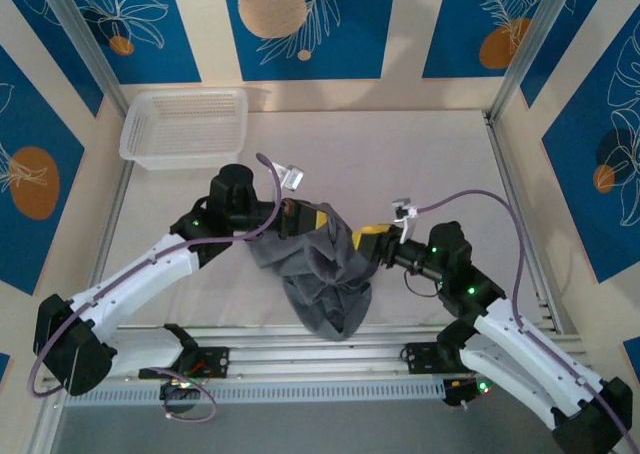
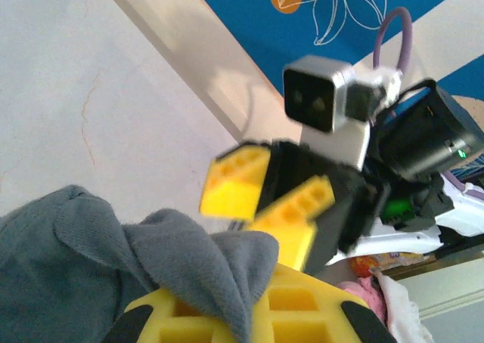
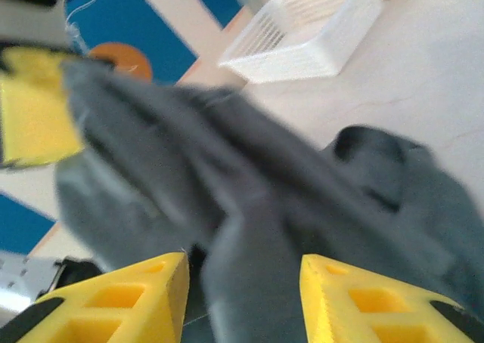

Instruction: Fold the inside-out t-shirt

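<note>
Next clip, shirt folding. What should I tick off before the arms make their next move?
1. Left gripper clamped on the t-shirt: ok.
2. Right gripper open: ok, fingers apart, cloth ahead of them.
3. T-shirt flat on the table: not ok, bunched between the grippers.
4. White basket apart from the shirt: ok, far left corner.
5. Which side of the fabric faces out: cannot tell.

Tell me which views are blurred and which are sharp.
Top view: evenly lit, sharp, t-shirt clearly readable. Left wrist view: t-shirt crisp up close, right arm behind it smeared. Right wrist view: t-shirt blurred throughout, basket behind somewhat clearer.
</note>
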